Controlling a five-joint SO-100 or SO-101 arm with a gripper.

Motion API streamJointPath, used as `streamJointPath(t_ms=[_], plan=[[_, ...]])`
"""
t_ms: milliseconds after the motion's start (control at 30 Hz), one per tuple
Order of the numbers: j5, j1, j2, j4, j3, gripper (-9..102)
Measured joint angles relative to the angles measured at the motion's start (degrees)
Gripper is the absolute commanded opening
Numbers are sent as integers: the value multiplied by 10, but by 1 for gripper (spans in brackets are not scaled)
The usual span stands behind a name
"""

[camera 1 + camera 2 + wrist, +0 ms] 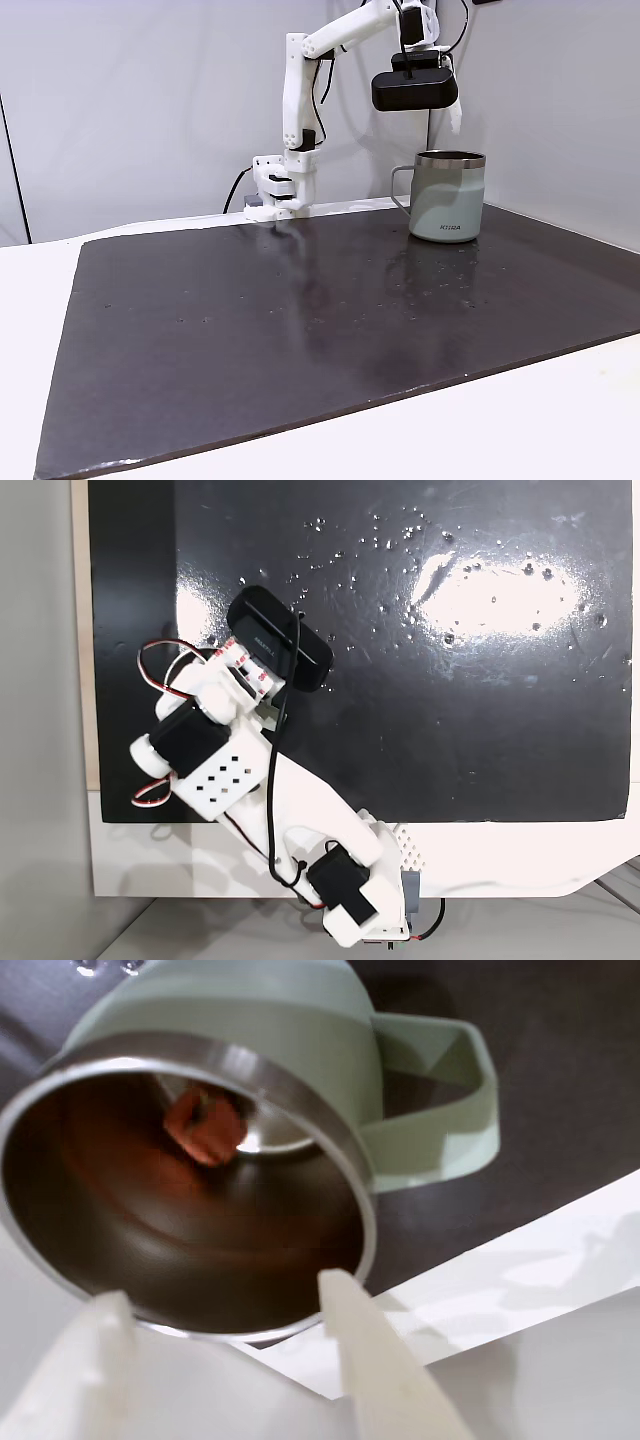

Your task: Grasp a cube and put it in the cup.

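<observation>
Wrist view: cube (pixel 205 1127) lies inside upright cup (pixel 250 1050).

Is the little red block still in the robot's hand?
No, in the wrist view the block lies at the bottom of the mug, and the hand above the rim is open and empty.

The wrist view looks down, very close, into the cup (pixel 190 1190). A fixed view looks across the tabletop (pixel 300 330) from the front. Another looks straight down. Both show the arm (pixel 290 810).
</observation>
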Motion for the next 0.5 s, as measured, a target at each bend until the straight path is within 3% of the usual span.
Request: streamJointPath(t_ms=[500], plan=[[-2, -2, 48, 0, 53, 18]])
